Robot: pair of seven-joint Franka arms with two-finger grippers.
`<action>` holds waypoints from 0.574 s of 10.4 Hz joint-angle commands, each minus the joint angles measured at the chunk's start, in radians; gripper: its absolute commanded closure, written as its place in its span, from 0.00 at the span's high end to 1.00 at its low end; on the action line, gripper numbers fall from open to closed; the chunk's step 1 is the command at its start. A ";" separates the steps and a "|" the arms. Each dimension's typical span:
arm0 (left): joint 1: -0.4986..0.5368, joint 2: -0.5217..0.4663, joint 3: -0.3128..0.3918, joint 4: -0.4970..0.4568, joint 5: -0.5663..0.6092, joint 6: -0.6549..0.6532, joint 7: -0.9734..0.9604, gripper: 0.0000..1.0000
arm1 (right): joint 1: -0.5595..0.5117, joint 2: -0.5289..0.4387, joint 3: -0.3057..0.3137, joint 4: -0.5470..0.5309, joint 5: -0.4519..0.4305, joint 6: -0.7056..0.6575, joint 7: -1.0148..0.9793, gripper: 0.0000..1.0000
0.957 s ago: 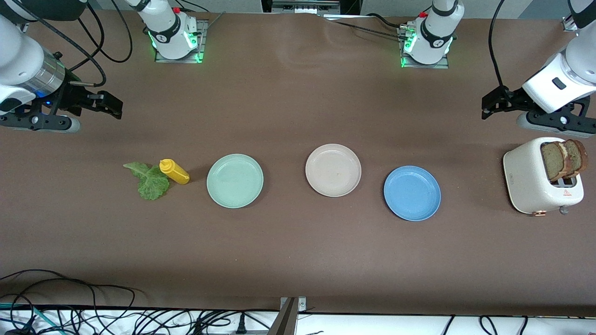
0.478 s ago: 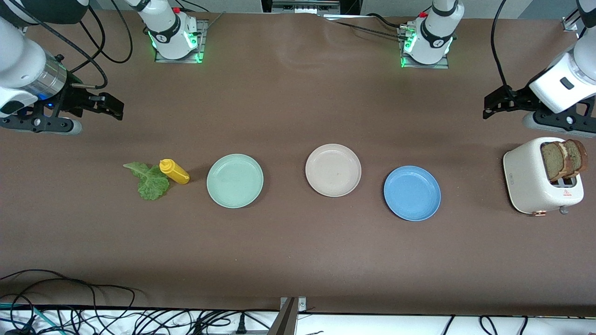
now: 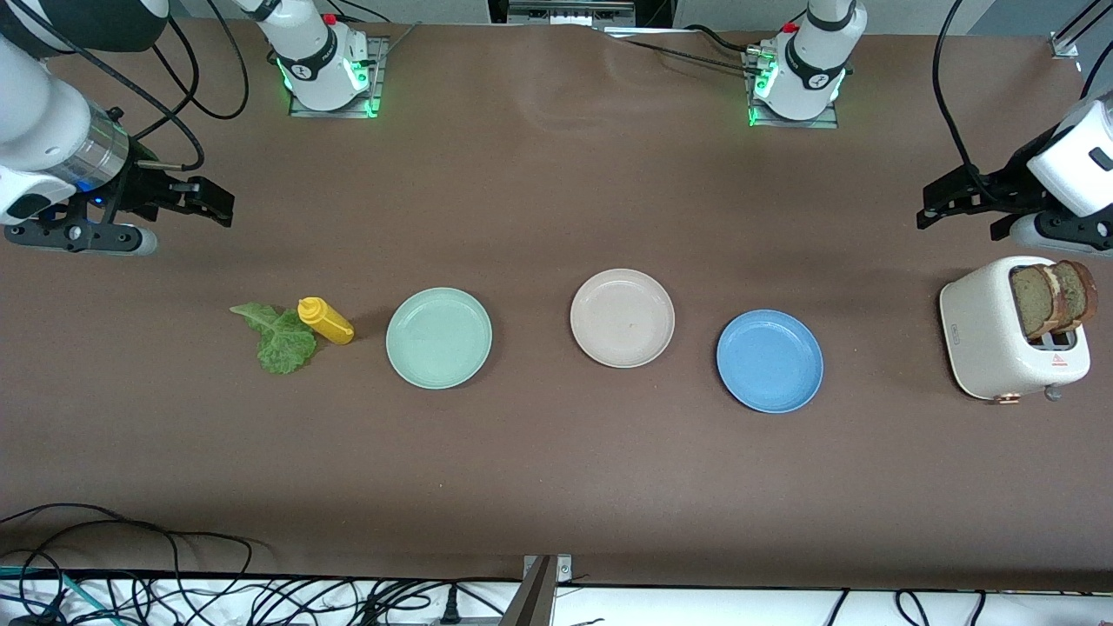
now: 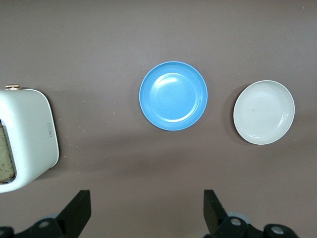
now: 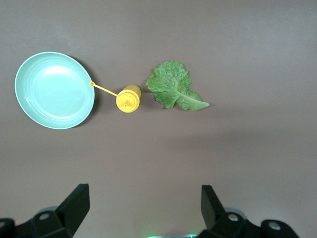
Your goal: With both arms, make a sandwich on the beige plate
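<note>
**Both claws spread and high, beige plate bare**

Front view first. Down the middle of the brown table (image 3: 556, 487), three plates in a row: mint-green plate (image 3: 439, 337) toward the right arm's end, beige plate (image 3: 623, 317) in the centre and a touch farther from the camera, blue plate (image 3: 769, 361) toward the left arm's end. Nothing on the beige plate. No sandwich assembled: two bread slices (image 3: 1052, 300) standing upright in the white toaster (image 3: 1000, 343) at the left arm's end, lettuce leaf (image 3: 278, 335) lying flat at the right arm's end, touching the yellow mustard bottle (image 3: 325, 320) just beside it. Right gripper (image 3: 209, 202) up over bare table, farther from the camera than the lettuce, fingers spread, holding nothing. Left gripper (image 3: 935, 207) up over bare table beside the toaster, likewise spread and empty.

Over to the left wrist view. Black fingers (image 4: 77, 210) wide apart, nothing between. Below: blue plate (image 4: 173, 95), beige plate (image 4: 264, 112) beside it, toaster (image 4: 29, 139) at the edge.

Right wrist view now. Fingers (image 5: 74, 203) parted wide, empty. Below: mint-green plate (image 5: 54, 90), mustard bottle (image 5: 129, 98) upright with nozzle strap reaching the plate's rim, lettuce leaf (image 5: 173, 90) just beside it.
</note>
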 commanded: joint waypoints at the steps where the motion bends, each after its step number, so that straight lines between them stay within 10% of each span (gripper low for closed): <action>1: -0.002 0.016 -0.005 0.034 -0.028 -0.017 0.013 1.00 | -0.004 0.007 0.001 0.011 0.014 -0.007 0.003 1.00; 6: -0.005 0.019 -0.028 0.032 -0.028 -0.023 0.001 1.00 | -0.007 0.014 -0.003 0.013 0.040 -0.004 0.001 1.00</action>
